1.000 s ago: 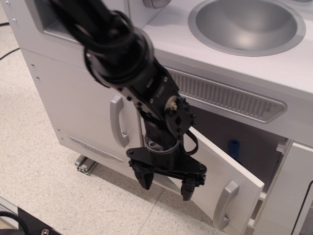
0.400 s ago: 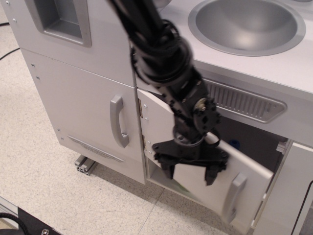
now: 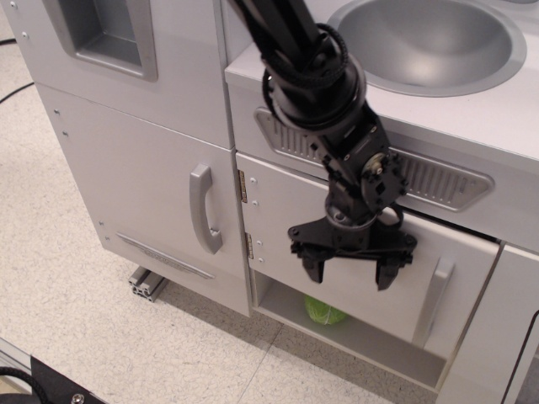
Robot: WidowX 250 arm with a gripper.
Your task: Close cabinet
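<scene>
The cabinet's small squarish white door (image 3: 362, 278) with its pale grey bar handle (image 3: 434, 290) stands almost shut, with only a narrow dark gap left along its top right edge. Its metal hinges (image 3: 244, 187) are on the left. My black gripper (image 3: 351, 271) is open and empty, fingers spread and pointing down, pressed against or just in front of the door's outer face. The inner shelf is hidden behind the door. Below the door an open lower space shows a green object (image 3: 324, 313).
A taller white door (image 3: 126, 185) with a grey handle (image 3: 202, 209) stands to the left. Above are a grey vent grille (image 3: 429, 178), a recessed grey-framed panel (image 3: 105, 34) and the metal sink bowl (image 3: 429, 42). Tiled floor (image 3: 84, 337) lies below.
My gripper has moved right and toward the cabinet, and the small door has swung from wide open to nearly shut. The blue object inside is now hidden.
</scene>
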